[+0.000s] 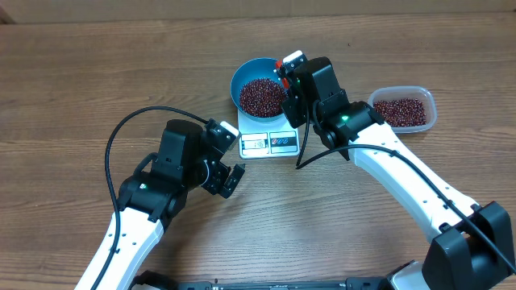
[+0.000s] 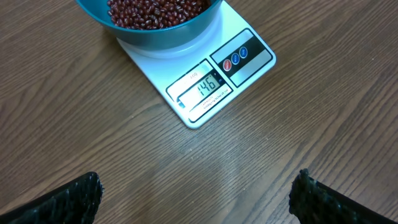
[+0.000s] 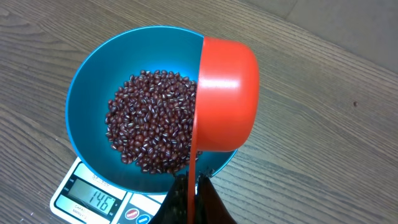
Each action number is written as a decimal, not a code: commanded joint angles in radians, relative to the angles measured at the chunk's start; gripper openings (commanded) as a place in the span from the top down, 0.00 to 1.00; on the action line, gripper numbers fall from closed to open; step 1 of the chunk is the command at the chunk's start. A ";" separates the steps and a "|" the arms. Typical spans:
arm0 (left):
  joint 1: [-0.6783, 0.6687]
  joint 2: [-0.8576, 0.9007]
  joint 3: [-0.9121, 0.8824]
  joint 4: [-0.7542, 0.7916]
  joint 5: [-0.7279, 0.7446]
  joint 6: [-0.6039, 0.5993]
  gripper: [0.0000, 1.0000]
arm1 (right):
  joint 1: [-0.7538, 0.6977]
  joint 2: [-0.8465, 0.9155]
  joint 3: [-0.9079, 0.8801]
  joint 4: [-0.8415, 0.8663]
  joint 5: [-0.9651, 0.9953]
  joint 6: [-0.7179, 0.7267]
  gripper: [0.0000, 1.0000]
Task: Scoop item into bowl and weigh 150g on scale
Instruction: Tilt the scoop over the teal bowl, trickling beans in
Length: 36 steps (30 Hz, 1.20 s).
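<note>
The bench (image 1: 81, 72) is wood-grained, matt with a faint sheen. The bowl (image 3: 87, 93) and the scoop (image 3: 227, 93) are smooth, glossy plastic. The scale (image 2: 152, 68) is smooth white plastic. The beans (image 3: 152, 118) shine slightly. The tub (image 1: 431, 101) right of the scale is clear plastic.

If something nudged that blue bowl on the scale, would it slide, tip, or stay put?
Probably it would slide rather than tip: the bowl is wide and the beans sit low inside, adding weight. Its smooth plastic on the flat scale likely gives little grip. A hard shove might make the loose beans shift or spill.
</note>
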 commanded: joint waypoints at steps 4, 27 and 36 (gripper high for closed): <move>-0.002 0.005 -0.008 -0.001 0.009 0.023 0.00 | 0.024 -0.002 0.029 0.014 0.011 -0.056 0.96; -0.002 0.005 -0.008 -0.001 0.009 0.023 0.00 | 0.071 -0.002 0.029 0.103 0.104 -0.240 0.96; -0.002 0.005 -0.008 -0.001 0.009 0.023 0.00 | 0.063 -0.003 0.030 0.095 0.099 -0.123 0.96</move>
